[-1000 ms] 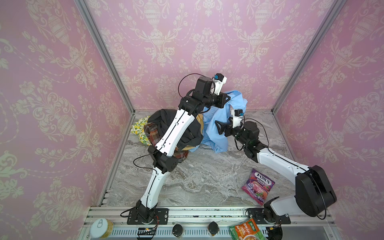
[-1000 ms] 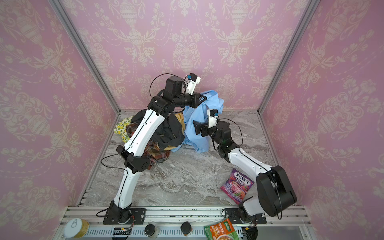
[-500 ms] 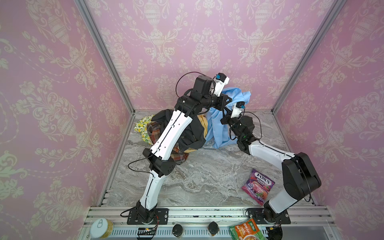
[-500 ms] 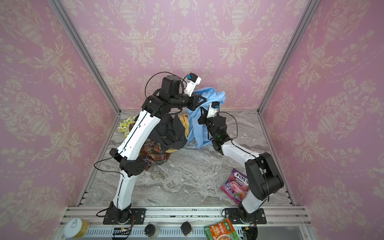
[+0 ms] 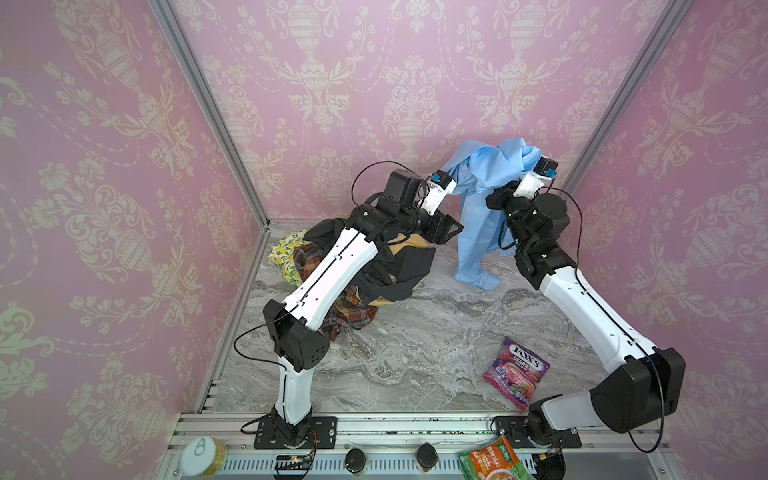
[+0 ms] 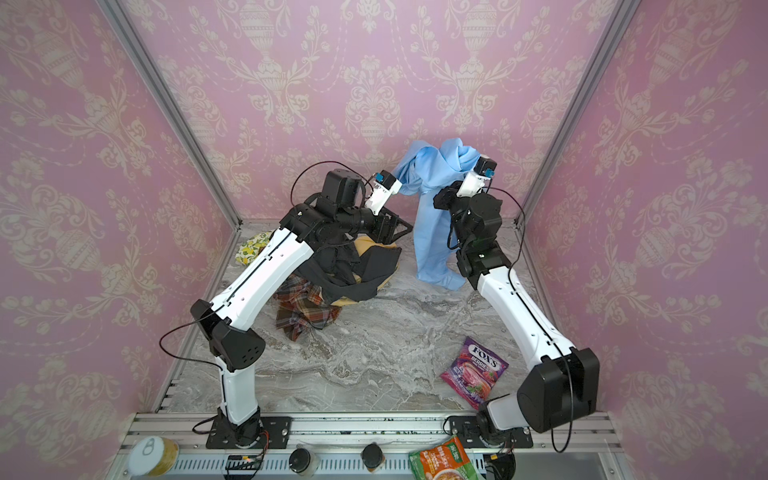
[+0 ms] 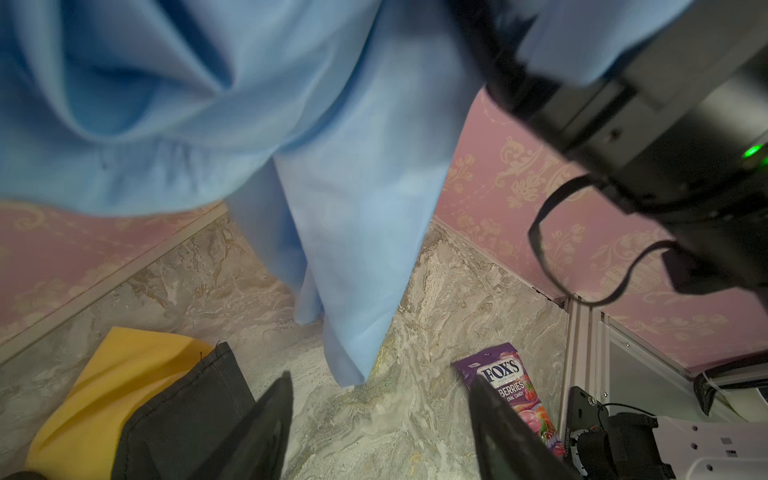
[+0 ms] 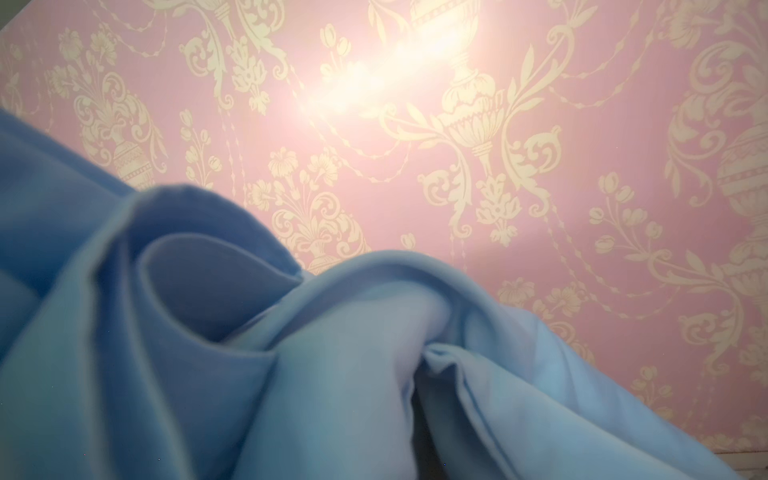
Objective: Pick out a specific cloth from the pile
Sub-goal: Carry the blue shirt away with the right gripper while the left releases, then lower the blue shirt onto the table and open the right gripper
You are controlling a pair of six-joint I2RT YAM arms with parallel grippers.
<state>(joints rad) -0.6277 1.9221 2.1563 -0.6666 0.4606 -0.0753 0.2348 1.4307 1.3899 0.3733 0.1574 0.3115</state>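
R claw [image 5: 503, 183] shut on a bunched fold of the sky-blue garment [image 5: 478, 224], held high near the back wall [image 5: 374, 104], apart from the pile [image 5: 399, 270]. Its tail end reaches the marble surface [image 5: 415, 353]. L claw [image 7: 380, 380] wide open, empty.

Risks: thin slick fabric may slip from the pinch; a sideways move could drag the tail into the pile.

L wrist view shows empty fingers [image 7: 270, 415] + tail. R wrist view shows only folds & wall, grip hidden.

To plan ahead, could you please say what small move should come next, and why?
Probably the right gripper should lift the cloth higher: it alone holds it, the left gripper is open, and the cloth's tail touches the table near the pile.
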